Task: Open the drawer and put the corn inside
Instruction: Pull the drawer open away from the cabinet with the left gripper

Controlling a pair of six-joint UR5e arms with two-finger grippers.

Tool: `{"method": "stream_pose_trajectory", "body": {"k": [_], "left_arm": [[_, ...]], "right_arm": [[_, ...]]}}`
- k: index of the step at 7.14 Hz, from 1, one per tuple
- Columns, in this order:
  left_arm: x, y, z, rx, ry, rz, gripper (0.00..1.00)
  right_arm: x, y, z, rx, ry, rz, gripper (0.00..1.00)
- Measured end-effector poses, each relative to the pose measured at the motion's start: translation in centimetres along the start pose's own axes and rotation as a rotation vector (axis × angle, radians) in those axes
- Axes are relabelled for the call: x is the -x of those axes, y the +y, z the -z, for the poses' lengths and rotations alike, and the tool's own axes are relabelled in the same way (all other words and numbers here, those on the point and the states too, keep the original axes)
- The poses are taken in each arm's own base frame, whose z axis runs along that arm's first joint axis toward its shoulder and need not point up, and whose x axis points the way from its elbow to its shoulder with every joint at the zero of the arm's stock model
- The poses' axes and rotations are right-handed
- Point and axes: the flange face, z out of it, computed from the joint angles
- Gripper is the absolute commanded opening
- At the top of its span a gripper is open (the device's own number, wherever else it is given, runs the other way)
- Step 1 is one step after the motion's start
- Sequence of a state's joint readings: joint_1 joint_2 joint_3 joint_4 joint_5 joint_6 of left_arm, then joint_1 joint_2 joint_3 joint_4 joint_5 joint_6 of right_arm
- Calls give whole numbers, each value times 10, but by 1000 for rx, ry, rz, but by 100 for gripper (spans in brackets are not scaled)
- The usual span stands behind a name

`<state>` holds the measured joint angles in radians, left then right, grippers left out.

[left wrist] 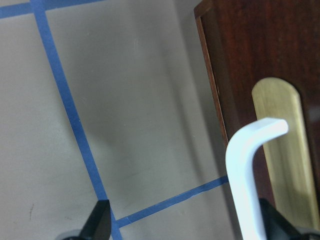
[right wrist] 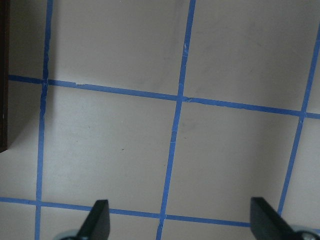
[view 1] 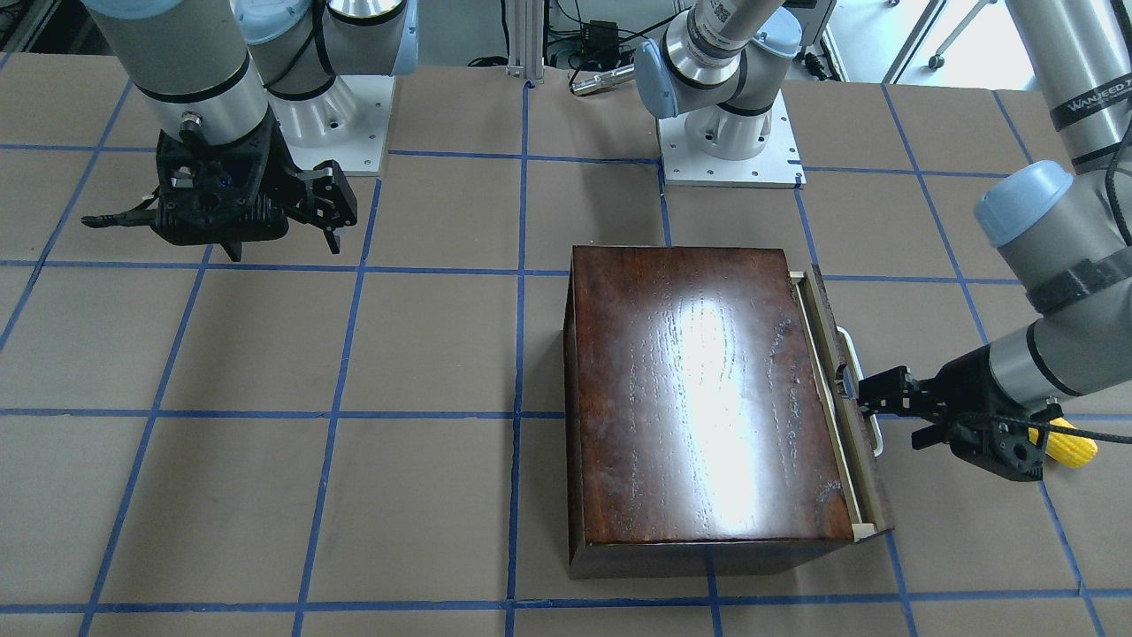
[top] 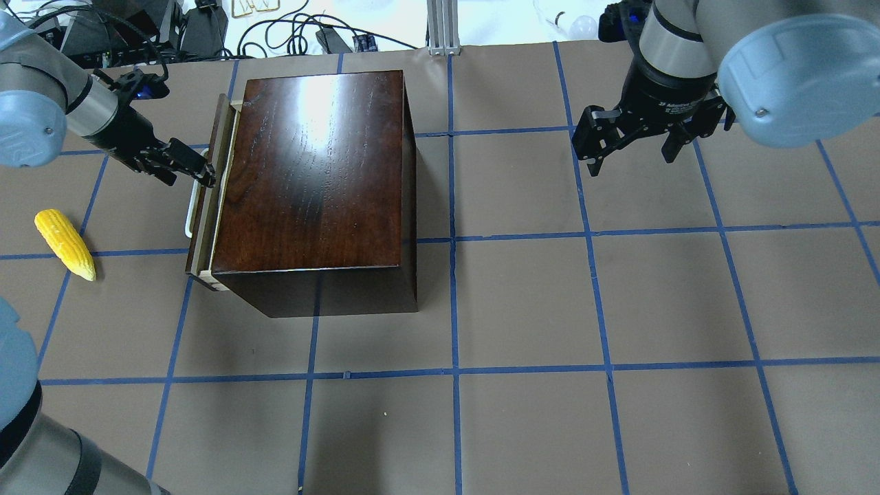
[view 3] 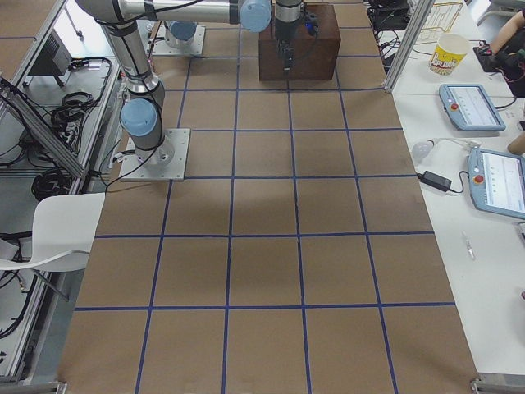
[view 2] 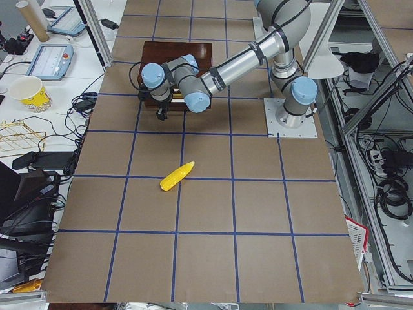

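Note:
The dark-brown box (top: 316,172) stands left of the table's middle. Its drawer (top: 201,247) is pulled out a crack, and a thin pale wood strip shows behind the dark front panel (view 1: 871,495). My left gripper (top: 203,175) is open at the white loop handle (top: 189,223). In the left wrist view the handle (left wrist: 245,175) stands between the fingers, close to the right finger (left wrist: 272,220). The yellow corn (top: 65,244) lies on the table left of the drawer, behind my left wrist (view 1: 1072,442). My right gripper (top: 629,148) is open and empty, above the table far to the right.
The table is brown paper with a grid of blue tape (top: 454,240). The two arm bases (view 1: 730,150) stand on white plates at the robot's edge. Beside the table, benches hold tablets (view 3: 472,107) and a paper cup (view 2: 29,93).

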<state>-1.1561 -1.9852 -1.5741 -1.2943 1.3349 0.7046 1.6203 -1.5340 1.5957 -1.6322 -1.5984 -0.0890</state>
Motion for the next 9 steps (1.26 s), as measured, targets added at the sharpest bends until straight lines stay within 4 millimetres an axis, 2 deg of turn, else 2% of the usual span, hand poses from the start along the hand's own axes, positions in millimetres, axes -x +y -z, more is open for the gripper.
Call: {"method": "stream_pose_trajectory", "body": {"k": [9], "left_arm": [[31,4,12,5,-43,-48,100]], "right_arm": [[0,0,0,0,0,0,100]]}}
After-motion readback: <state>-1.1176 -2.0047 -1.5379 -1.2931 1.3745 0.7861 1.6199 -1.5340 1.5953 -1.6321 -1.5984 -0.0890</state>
